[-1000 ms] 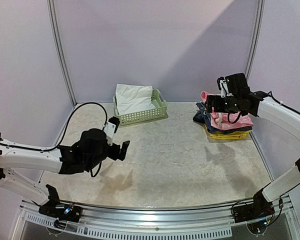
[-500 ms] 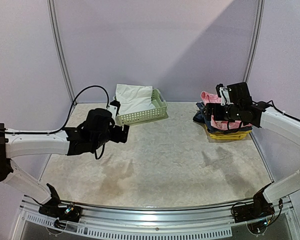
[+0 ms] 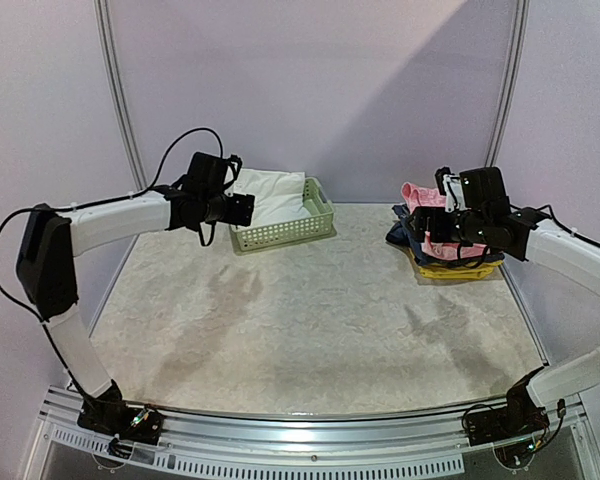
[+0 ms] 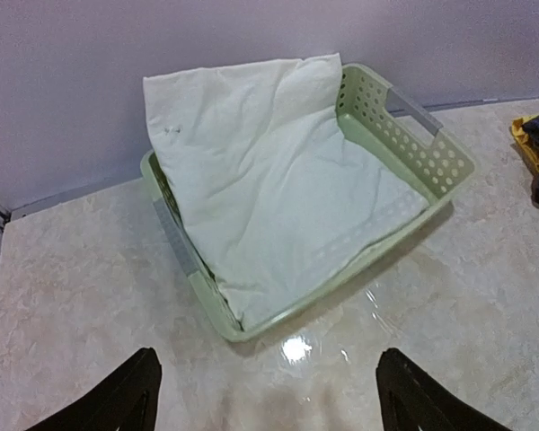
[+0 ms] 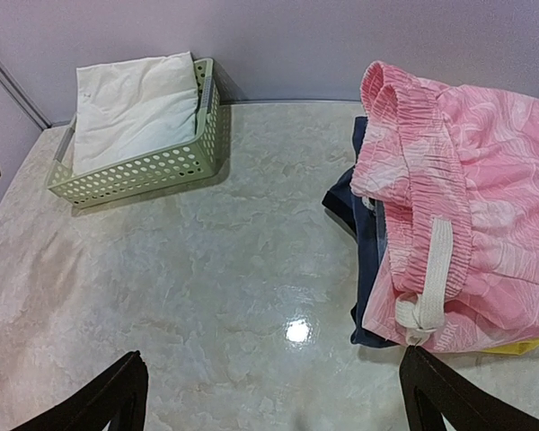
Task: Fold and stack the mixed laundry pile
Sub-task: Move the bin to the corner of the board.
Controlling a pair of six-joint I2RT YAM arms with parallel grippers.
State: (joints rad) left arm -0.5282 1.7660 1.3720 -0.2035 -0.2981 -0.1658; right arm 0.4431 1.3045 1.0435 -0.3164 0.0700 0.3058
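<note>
the white piece (image 4: 278,189) is lying rumpled in the basket (image 4: 431,157) at the worktop's (image 3: 330,310) far left, one edge leaning up past the back rim. the pink piece (image 5: 485,224) is sitting on top of the folded stack (image 5: 341,202) at the far right, its tie (image 5: 428,269) dangling over the front. both are looking thin, light and floppy, so they are likely going to sag and drag when lifted. pinching a raised edge or corner of the white piece, or the pink waistband, is seeming the safest hold. the left claw (image 4: 269,400) is hovering just in front of the basket, fingers wide apart, gripping and touching nothing. the right claw (image 5: 274,400) is hanging near the pink piece, likewise spread wide and empty.
</note>
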